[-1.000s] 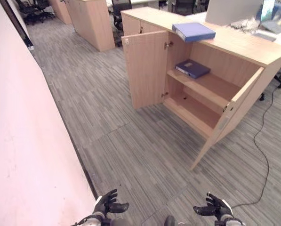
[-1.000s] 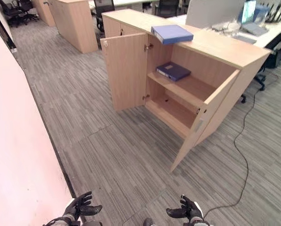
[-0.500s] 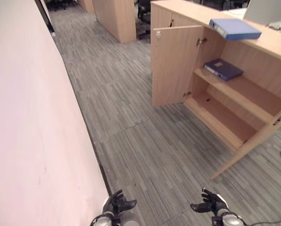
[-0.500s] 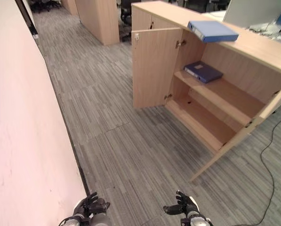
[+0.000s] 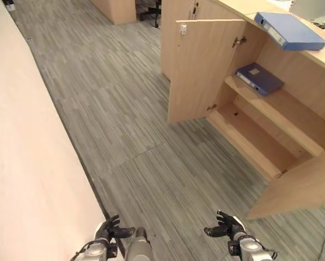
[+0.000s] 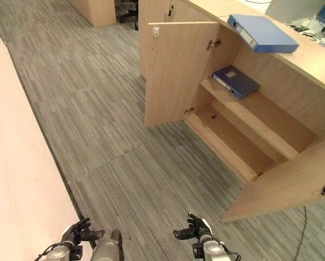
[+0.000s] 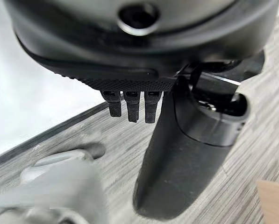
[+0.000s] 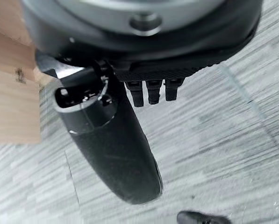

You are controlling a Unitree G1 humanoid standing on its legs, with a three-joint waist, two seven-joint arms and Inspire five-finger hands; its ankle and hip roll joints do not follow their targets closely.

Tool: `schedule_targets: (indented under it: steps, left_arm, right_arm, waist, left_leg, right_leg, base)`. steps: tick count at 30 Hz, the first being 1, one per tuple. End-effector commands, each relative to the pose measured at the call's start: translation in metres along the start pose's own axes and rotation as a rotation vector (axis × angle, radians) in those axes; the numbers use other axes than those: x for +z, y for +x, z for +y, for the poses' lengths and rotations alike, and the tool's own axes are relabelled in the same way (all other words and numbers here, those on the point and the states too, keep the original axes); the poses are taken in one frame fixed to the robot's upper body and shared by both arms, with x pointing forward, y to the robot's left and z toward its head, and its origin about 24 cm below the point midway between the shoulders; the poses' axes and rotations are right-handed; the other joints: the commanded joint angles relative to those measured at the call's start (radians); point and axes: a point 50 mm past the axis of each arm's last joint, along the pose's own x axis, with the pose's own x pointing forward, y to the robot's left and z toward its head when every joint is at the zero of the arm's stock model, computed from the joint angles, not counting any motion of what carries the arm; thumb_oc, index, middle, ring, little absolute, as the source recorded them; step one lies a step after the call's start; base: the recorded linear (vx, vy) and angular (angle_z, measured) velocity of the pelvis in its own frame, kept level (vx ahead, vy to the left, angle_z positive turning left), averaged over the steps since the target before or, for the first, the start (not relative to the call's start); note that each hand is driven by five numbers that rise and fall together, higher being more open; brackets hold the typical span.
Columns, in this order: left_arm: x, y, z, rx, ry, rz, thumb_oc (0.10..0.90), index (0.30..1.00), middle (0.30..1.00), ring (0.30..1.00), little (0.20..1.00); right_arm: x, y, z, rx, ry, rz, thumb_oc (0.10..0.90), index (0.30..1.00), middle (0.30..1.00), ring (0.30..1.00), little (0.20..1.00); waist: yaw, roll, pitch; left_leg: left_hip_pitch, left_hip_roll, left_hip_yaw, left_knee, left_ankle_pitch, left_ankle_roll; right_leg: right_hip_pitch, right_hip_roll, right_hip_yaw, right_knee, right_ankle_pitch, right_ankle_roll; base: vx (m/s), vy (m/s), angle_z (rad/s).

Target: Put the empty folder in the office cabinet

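Folder [image 5: 289,30] lies on top of the cabinet [image 5: 206,76], doors open, far from both hands. Left hand [image 5: 109,230] and right hand [image 5: 225,225] hang low, fingers loose and empty. Getting close comes first, I think; next the robot must walk up and reach for it.

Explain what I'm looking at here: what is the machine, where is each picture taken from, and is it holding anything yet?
This is a two-legged humanoid robot. The two wide pictures come from cameras in its head, looking down at the floor and its own dark hands: the left hand and the right hand. The two close pictures come from cameras on its wrists, looking along each hand. Both hands have relaxed fingers and hold nothing. Ahead stands a wooden office cabinet with both doors open. One blue folder lies flat on its top; a darker blue folder lies on the upper shelf inside. The lower shelf is bare. Which folder is the empty one cannot be told.
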Motion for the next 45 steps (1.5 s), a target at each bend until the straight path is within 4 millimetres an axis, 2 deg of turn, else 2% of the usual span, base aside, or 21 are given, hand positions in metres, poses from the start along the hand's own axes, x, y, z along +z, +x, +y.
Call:
schedule_targets:
  steps: [1,4,5,7,9,12,14,15,16,20,23,25,28,32,33,35,37,39,43,44,45]
  left_arm:
    - [-0.001,-0.006,-0.001,-0.013,0.043,-0.058,0.800,0.900,0.900,0.900,0.900]
    - [0.005,-0.004,-0.001,-0.015,0.053,-0.079,0.800,0.900,0.900,0.900,0.900]
    - [0.007,-0.005,0.001,-0.014,0.054,-0.087,0.800,0.900,0.900,0.900,0.900]
    - [0.007,-0.005,0.001,-0.012,0.051,-0.088,0.800,0.900,0.900,0.900,0.900]
    - [0.007,-0.005,0.001,-0.015,0.051,-0.087,0.800,0.900,0.900,0.900,0.900]
    - [0.005,-0.005,0.000,-0.021,0.059,-0.086,0.800,0.900,0.900,0.900,0.900]
    - [0.007,-0.005,0.000,-0.025,0.079,-0.099,0.800,0.900,0.900,0.900,0.900]
    - [0.006,-0.006,0.000,-0.026,0.079,-0.098,0.800,0.900,0.900,0.900,0.900]
    - [0.009,-0.005,0.001,-0.024,0.085,-0.106,0.800,0.900,0.900,0.900,0.900]
    - [0.014,-0.004,0.002,-0.022,0.096,-0.121,0.800,0.900,0.900,0.900,0.900]
    - [0.013,-0.004,0.000,-0.034,0.116,-0.115,0.800,0.900,0.900,0.900,0.900]
    - [0.010,-0.004,-0.006,-0.047,0.110,-0.105,0.800,0.900,0.900,0.900,0.900]
    - [0.003,-0.004,-0.015,-0.064,0.098,-0.075,0.800,0.900,0.900,0.900,0.900]
    - [0.002,-0.003,-0.024,-0.094,0.107,-0.067,0.800,0.900,0.900,0.900,0.900]
    - [0.002,-0.003,-0.024,-0.094,0.107,-0.067,0.800,0.900,0.900,0.900,0.900]
    - [0.014,-0.002,-0.032,-0.136,0.132,-0.106,0.800,0.900,0.900,0.900,0.900]
    - [0.020,-0.002,-0.033,-0.141,0.139,-0.125,0.800,0.900,0.900,0.900,0.900]
    - [0.028,0.000,-0.036,-0.142,0.154,-0.145,0.800,0.900,0.900,0.900,0.900]
    - [0.027,-0.001,-0.041,-0.158,0.155,-0.151,0.800,0.900,0.900,0.900,0.900]
    - [0.026,-0.002,-0.040,-0.163,0.162,-0.148,0.800,0.900,0.900,0.900,0.900]
    - [0.022,-0.002,-0.039,-0.163,0.171,-0.137,0.800,0.900,0.900,0.900,0.900]
  right_arm:
    - [0.035,0.000,-0.038,-0.094,-0.036,-0.143,0.800,0.900,0.900,0.900,0.900]
    - [0.034,-0.001,-0.041,-0.105,-0.031,-0.142,0.800,0.900,0.900,0.900,0.900]
    - [0.034,-0.001,-0.042,-0.110,-0.043,-0.139,0.800,0.900,0.900,0.900,0.900]
    - [0.035,-0.001,-0.043,-0.112,-0.047,-0.141,0.800,0.900,0.900,0.900,0.900]
    - [0.033,-0.002,-0.051,-0.139,-0.041,-0.130,0.800,0.900,0.900,0.900,0.900]
    - [0.030,-0.004,-0.057,-0.157,-0.024,-0.121,0.800,0.900,0.900,0.900,0.900]
    - [0.025,-0.007,-0.065,-0.184,0.003,-0.107,0.800,0.900,0.900,0.900,0.900]
    - [0.024,-0.007,-0.065,-0.185,0.003,-0.106,0.800,0.900,0.900,0.900,0.900]
    - [0.019,-0.009,-0.070,-0.201,0.021,-0.087,0.800,0.900,0.900,0.900,0.900]
    - [0.004,-0.013,-0.076,-0.223,0.036,-0.035,0.800,0.900,0.900,0.900,0.900]
    - [-0.008,-0.016,-0.080,-0.234,0.038,0.009,0.800,0.900,0.900,0.900,0.900]
    - [-0.016,-0.020,-0.085,-0.247,0.047,0.032,0.800,0.900,0.900,0.900,0.900]
    - [-0.025,-0.022,-0.087,-0.255,0.056,0.062,0.800,0.900,0.900,0.900,0.900]
    - [-0.033,-0.025,-0.088,-0.257,0.056,0.089,0.800,0.900,0.900,0.900,0.900]
    - [-0.033,-0.025,-0.088,-0.256,0.057,0.089,0.800,0.900,0.900,0.900,0.900]
    - [-0.034,-0.027,-0.093,-0.259,0.045,0.092,0.800,0.900,0.900,0.900,0.900]
    - [-0.033,-0.027,-0.094,-0.262,0.042,0.088,0.800,0.900,0.900,0.900,0.900]
    - [-0.031,-0.027,-0.097,-0.271,0.039,0.094,0.800,0.900,0.900,0.900,0.900]
    - [-0.028,-0.024,-0.092,-0.252,0.045,0.087,0.800,0.900,0.900,0.900,0.900]
    - [-0.028,-0.023,-0.089,-0.241,0.041,0.083,0.800,0.900,0.900,0.900,0.900]
    - [-0.025,-0.021,-0.084,-0.220,0.032,0.066,0.800,0.900,0.900,0.900,0.900]
  waist:
    - [-0.020,0.077,0.018]
    - [-0.059,0.092,0.043]
    - [-0.058,0.101,0.050]
    - [-0.058,0.103,0.055]
    - [-0.084,0.103,0.085]
    - [-0.112,0.101,0.104]
    - [-0.157,0.098,0.116]
    - [-0.153,0.104,0.118]
    - [-0.176,0.111,0.125]
    - [-0.205,0.113,0.126]
    - [-0.211,0.113,0.113]
    - [-0.233,0.112,0.104]
    - [-0.274,0.126,0.078]
    - [-0.294,0.147,0.053]
    - [-0.298,0.144,0.051]
    - [-0.301,0.130,0.048]
    - [-0.301,0.117,0.051]
    - [-0.279,0.074,0.065]
    - [-0.242,0.060,0.065]
    - [-0.230,0.062,0.064]
    - [-0.204,0.073,0.069]
  left_leg:
    - [-0.059,-0.033,-0.070,-0.144,0.097,-0.008]
    - [0.031,-0.076,-0.069,-0.191,0.068,-0.004]
    - [0.073,-0.072,-0.064,-0.199,0.040,-0.017]
    - [0.090,-0.070,-0.061,-0.194,0.025,-0.021]
    - [0.155,-0.087,-0.070,-0.158,-0.036,-0.031]
    - [0.202,-0.097,-0.086,-0.134,-0.082,-0.043]
    - [0.252,-0.106,-0.113,-0.114,-0.129,-0.063]
    - [0.256,-0.100,-0.111,-0.107,-0.140,-0.064]
    - [0.284,-0.091,-0.125,-0.083,-0.172,-0.076]
    - [0.335,-0.095,-0.135,-0.062,-0.220,-0.093]
    - [0.389,-0.093,-0.144,-0.033,-0.293,-0.114]
    - [0.414,-0.084,-0.144,-0.012,-0.294,-0.129]
    - [0.452,-0.040,-0.163,-0.011,-0.231,-0.162]
    - [0.440,0.035,-0.198,0.097,0.036,-0.209]
    - [0.437,0.031,-0.202,0.093,0.042,-0.209]
    - [0.379,0.062,-0.206,0.275,0.173,-0.201]
    - [0.351,0.070,-0.195,0.349,0.189,-0.195]
    - [0.238,0.047,-0.178,0.503,0.124,-0.160]
    - [0.126,0.070,-0.142,0.453,0.090,-0.144]
    - [0.104,0.087,-0.129,0.396,0.092,-0.143]
    - [0.051,0.119,-0.123,0.250,0.102,-0.145]
  right_leg:
    - [0.046,0.210,-0.032,0.154,-0.115,0.001]
    - [-0.042,0.198,-0.128,0.133,-0.194,-0.010]
    - [-0.061,0.155,-0.243,0.017,-0.299,-0.056]
    - [-0.076,0.152,-0.274,-0.025,-0.321,-0.073]
    - [-0.170,0.145,-0.296,-0.148,-0.270,-0.086]
    - [-0.194,0.135,-0.287,-0.269,-0.216,-0.076]
    - [-0.246,0.096,-0.232,-0.384,-0.143,-0.045]
    - [-0.241,0.102,-0.231,-0.383,-0.146,-0.043]
    - [-0.274,0.065,-0.224,-0.439,-0.113,-0.031]
    - [-0.302,0.004,-0.263,-0.477,-0.078,-0.021]
    - [-0.275,-0.016,-0.265,-0.467,-0.058,-0.008]
    - [-0.272,-0.031,-0.275,-0.440,-0.016,-0.012]
    - [-0.282,-0.004,-0.252,-0.387,-0.021,-0.029]
    - [-0.254,0.114,-0.246,-0.351,-0.105,-0.108]
    - [-0.254,0.110,-0.250,-0.354,-0.103,-0.109]
    - [-0.189,0.185,-0.228,-0.369,-0.186,-0.178]
    - [-0.167,0.199,-0.217,-0.375,-0.209,-0.200]
    - [-0.099,0.218,-0.170,-0.387,-0.260,-0.227]
    - [-0.025,0.240,-0.132,-0.397,-0.303,-0.219]
    - [-0.001,0.250,-0.120,-0.399,-0.315,-0.214]
    - [0.048,0.265,-0.098,-0.401,-0.341,-0.196]
  base:
    - [0.18,0.140,0.15]
    - [0.31,0.163,0.02]
    - [0.29,0.035,-0.12]
    - [0.29,0.005,0.20]
    - [0.41,-0.045,0.11]
    - [0.30,-0.101,-0.25]
    - [0.37,-0.138,-0.17]
    - [0.40,-0.149,0.10]
    - [0.27,-0.094,0.12]
    - [0.43,-0.172,0.06]
    - [0.41,-0.124,0.02]
    - [0.39,-0.147,0.00]
    - [0.46,-0.197,0.23]
    - [0.33,-0.229,0.20]
    - [0.35,-0.320,0.03]
    - [0.36,-0.352,-0.05]
    - [0.31,-0.301,-0.18]
    - [0.48,-0.334,-0.25]
    - [0.35,-0.036,-0.38]
    - [0.44,0.112,-0.41]
    - [0.62,0.178,-0.34]
